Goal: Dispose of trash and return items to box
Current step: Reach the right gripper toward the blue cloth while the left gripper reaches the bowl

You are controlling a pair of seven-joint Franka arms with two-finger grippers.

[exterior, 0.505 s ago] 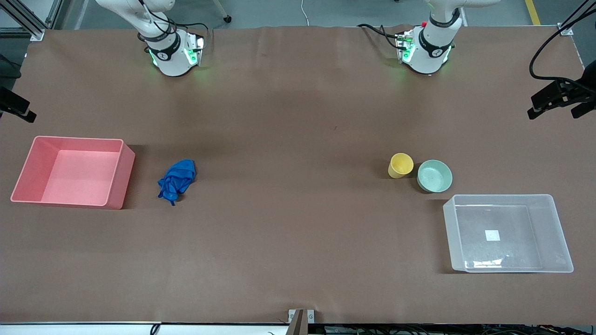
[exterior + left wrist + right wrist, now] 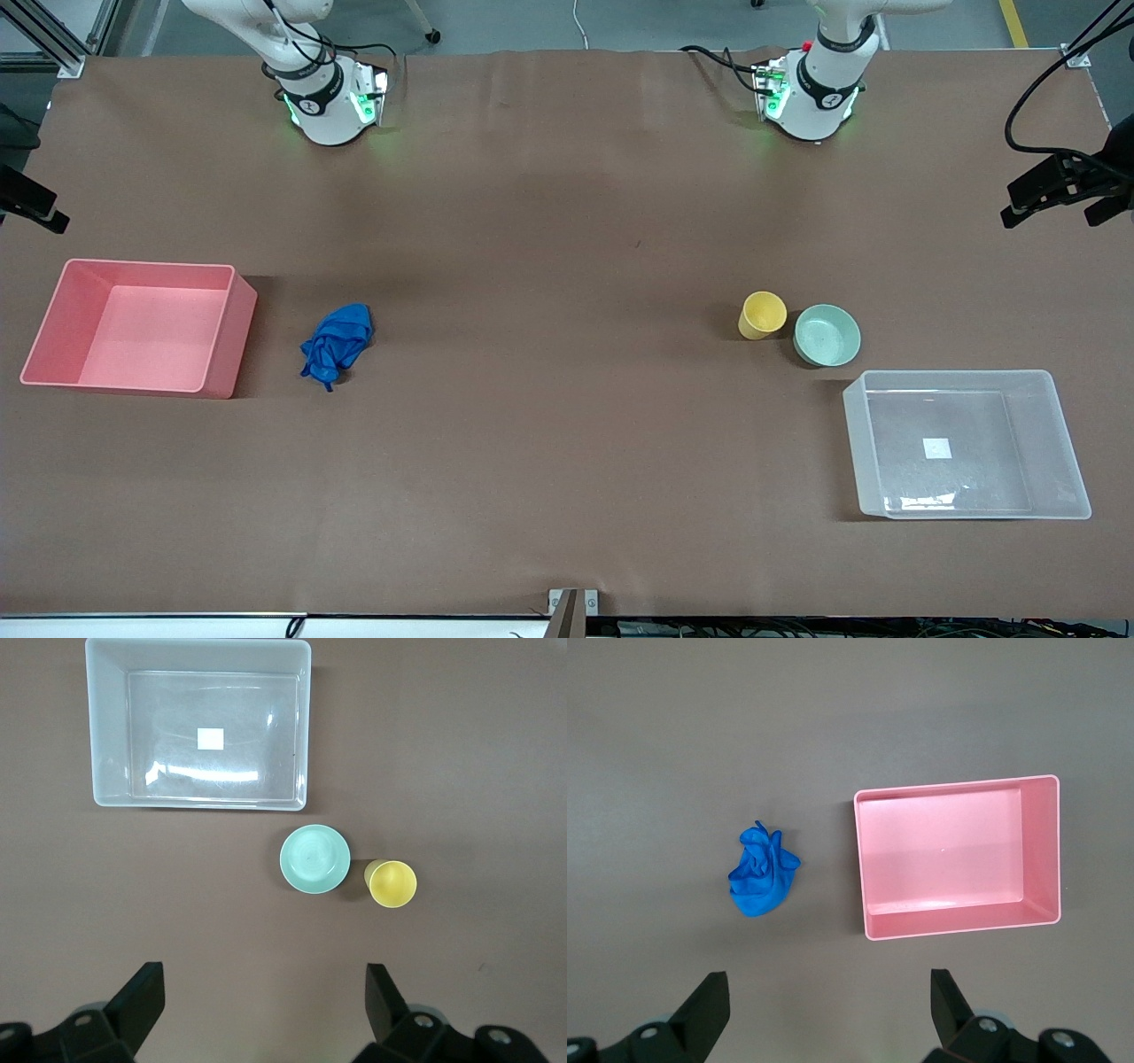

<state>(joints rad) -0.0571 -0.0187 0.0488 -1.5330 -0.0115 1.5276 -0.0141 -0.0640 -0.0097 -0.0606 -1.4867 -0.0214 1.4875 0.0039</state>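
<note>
Left tool [image 2: 266, 1010] hangs high over the worktop [image 2: 567, 461], fingers spread wide, empty. Below it: mint-green bowl [image 2: 314, 858] and yellow cup [image 2: 392, 883] just beside each other, both upright. Clear plastic tub [image 2: 106, 744] sits near the bowl, closer to the front camera, nothing in it.

Right tool [image 2: 829, 1010] likewise high, wide, empty. Under it, blue cloth wad [image 2: 763, 870] lies beside the pink bin [image 2: 957, 926].

Nothing moved yet by the look of it. Cloth looks soft and light: pinch the top fold. Cup and bowl look like stiff, light, smooth plastic; grip by the rim wall.
</note>
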